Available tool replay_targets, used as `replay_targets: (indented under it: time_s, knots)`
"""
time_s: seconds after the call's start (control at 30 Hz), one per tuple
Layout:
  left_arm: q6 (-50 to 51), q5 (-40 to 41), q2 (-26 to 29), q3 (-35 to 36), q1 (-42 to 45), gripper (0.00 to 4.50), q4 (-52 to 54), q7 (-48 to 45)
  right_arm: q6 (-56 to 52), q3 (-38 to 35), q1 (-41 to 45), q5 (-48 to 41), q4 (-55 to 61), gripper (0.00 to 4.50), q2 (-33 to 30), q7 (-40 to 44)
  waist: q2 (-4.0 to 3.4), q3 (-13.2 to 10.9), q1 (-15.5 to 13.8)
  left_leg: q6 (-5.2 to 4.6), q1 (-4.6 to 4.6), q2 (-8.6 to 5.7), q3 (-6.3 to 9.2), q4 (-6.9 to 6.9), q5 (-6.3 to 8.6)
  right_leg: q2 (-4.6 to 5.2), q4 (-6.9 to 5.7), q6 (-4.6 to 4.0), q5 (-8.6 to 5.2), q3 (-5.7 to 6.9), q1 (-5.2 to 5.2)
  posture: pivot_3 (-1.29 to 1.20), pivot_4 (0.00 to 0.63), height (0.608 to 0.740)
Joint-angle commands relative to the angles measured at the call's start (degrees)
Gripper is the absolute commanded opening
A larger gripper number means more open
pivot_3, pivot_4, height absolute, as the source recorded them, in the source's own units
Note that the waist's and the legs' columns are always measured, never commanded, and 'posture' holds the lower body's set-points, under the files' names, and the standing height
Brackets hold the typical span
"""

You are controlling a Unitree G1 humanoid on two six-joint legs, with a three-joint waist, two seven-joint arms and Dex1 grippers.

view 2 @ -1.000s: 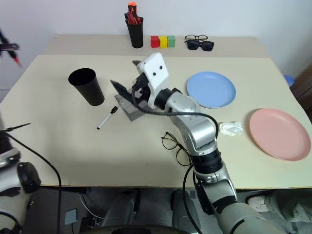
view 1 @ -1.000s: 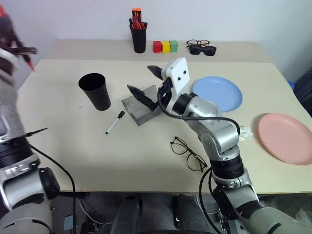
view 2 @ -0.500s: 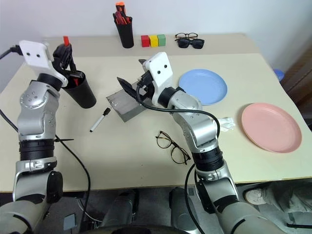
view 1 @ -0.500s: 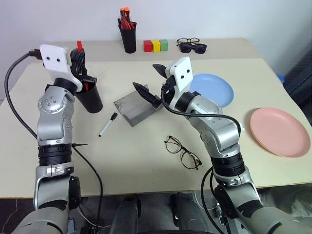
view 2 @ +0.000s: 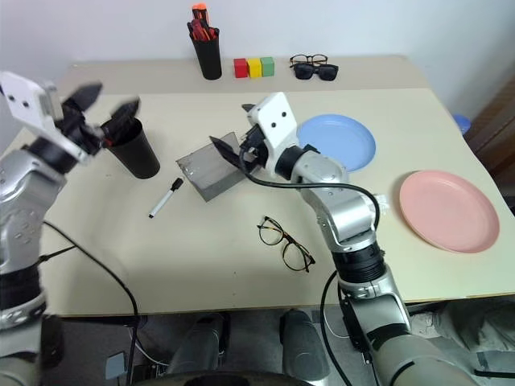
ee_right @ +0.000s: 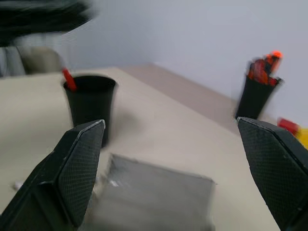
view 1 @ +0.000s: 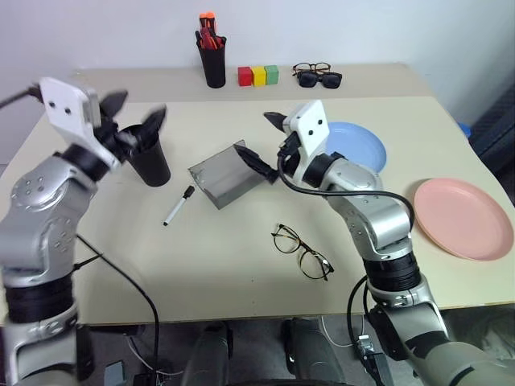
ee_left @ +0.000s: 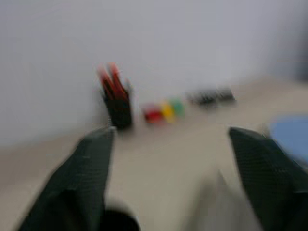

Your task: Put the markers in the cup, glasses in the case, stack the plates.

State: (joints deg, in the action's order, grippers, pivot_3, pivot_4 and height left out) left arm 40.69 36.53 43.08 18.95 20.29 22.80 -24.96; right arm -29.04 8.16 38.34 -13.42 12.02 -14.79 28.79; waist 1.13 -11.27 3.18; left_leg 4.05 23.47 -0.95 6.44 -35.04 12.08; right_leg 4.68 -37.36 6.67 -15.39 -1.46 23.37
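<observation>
Released, red-capped marker (ee_right: pixel 69 79) stands in tapered black cup (view 1: pixel 149 161)

Beige table (view 1: pixel 241 265) (cup (view 1: pixel 150 163), case (view 1: pixel 226 174), glasses (view 1: pixel 302 252), plates (view 1: pixel 360 147))

Bare surface (view 1: pixel 241 241) lies open in front of the grey case (view 1: pixel 228 174), broken by the white marker (view 1: pixel 179 206) and the wire glasses (view 1: pixel 302 252). The left gripper (view 1: pixel 133 118) hangs spread above the black cup (view 1: pixel 150 158); the right gripper (view 1: pixel 265 141) stands spread over the case. The blue plate (view 1: pixel 358 145) and pink plate (view 1: pixel 463 218) fill the right side.
</observation>
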Motion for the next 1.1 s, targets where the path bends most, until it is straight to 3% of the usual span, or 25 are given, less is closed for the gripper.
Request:
replay_targets:
  time_s: [0.03, 0.13, 0.2, 0.37, 0.47, 0.57, 0.8, 1.0, 1.1]
  knots:
    - [14.50, 5.15, 2.89, 2.21, -1.86, 4.45, 4.18, 3.19, 2.45, -0.92, 0.75, 0.26, 0.90, 4.50, -2.45, 2.53, -0.01, -0.01, 0.00, 0.00, 0.00, 0.00, 0.00, -0.01, 0.00, 0.00, -0.01, 0.00, 0.00, 0.00, -0.01, 0.00, 0.150, 0.740]
    - [26.98, 7.43, 4.67, 2.28, -3.56, 4.45, 5.63, 6.47, 3.02, -1.64, 0.85, -0.26, 0.37, 4.50, -4.69, 4.59, 0.02, 0.00, -0.23, 0.00, -0.03, 0.00, 0.02, -0.07, 0.00, 0.00, 0.01, 0.01, -0.01, 0.03, -0.09, 0.00, 0.150, 0.740]
    - [32.09, 5.46, 2.85, -1.78, -2.12, 4.45, 5.04, 10.53, 2.39, -2.40, 0.77, -1.78, 0.78, 4.50, -6.79, 7.36, 0.01, -0.01, -0.43, -0.01, -0.03, -0.01, 0.01, -0.05, 0.00, 0.01, 0.03, 0.01, -0.01, 0.03, -0.09, 0.00, 0.150, 0.740]
    - [39.40, 1.22, -1.11, -11.63, 4.66, 4.45, -1.00, 14.24, 0.36, -1.14, -1.49, -5.27, 3.67, 4.50, -10.76, 14.44, 0.07, 0.00, -1.03, -0.01, -0.01, -0.04, 0.03, -0.08, 0.01, 0.02, 0.11, 0.02, 0.00, 0.05, -0.16, 0.00, 0.150, 0.740]
    - [38.45, -1.24, -3.90, -14.33, 8.05, 4.45, -6.30, 14.34, -0.96, -0.93, -2.73, -6.48, 5.48, 4.50, -11.43, 15.70, 0.04, -0.01, -0.73, -0.01, -0.02, -0.04, 0.03, -0.05, 0.01, 0.02, 0.12, 0.02, 0.00, 0.04, -0.14, 0.00, 0.150, 0.740]
    - [36.36, -4.05, -7.09, -16.61, 12.19, 3.57, -12.61, 13.98, -3.37, 0.34, -4.92, -8.12, 8.44, 4.50, -12.75, 17.72, 0.05, -0.01, -0.70, -0.01, -0.02, -0.02, 0.03, -0.05, 0.01, 0.00, 0.09, 0.01, 0.00, 0.05, -0.10, 0.00, 0.150, 0.740]
    - [33.03, -7.89, -8.47, -19.62, 14.60, 0.04, -17.90, 10.66, -6.21, 0.86, -8.40, -9.20, 13.15, 4.50, -13.43, 17.13, 0.04, 0.00, -0.83, -0.01, -0.01, -0.03, 0.02, -0.06, 0.01, 0.02, 0.11, 0.02, 0.00, 0.04, -0.12, 0.00, 0.150, 0.740]
    - [28.43, -10.34, -1.92, -18.95, 9.65, 0.04, -12.39, 5.81, -7.55, 0.28, -9.14, -9.43, 14.60, 4.50, -13.81, 16.26, 0.03, 0.00, -0.46, -0.01, -0.02, -0.02, 0.00, -0.03, 0.01, 0.03, 0.12, 0.01, 0.00, 0.01, -0.08, 0.00, 0.150, 0.740]
    - [13.75, -10.38, 1.30, -13.79, 1.69, 0.04, -1.80, -1.13, -7.50, -0.01, -8.99, -9.60, 14.27, 4.50, -13.86, 16.34, 0.02, -0.01, -0.64, -0.01, -0.01, 0.01, -0.03, 0.02, 0.01, 0.02, 0.12, -0.01, -0.01, -0.01, -0.02, 0.00, 0.150, 0.740]
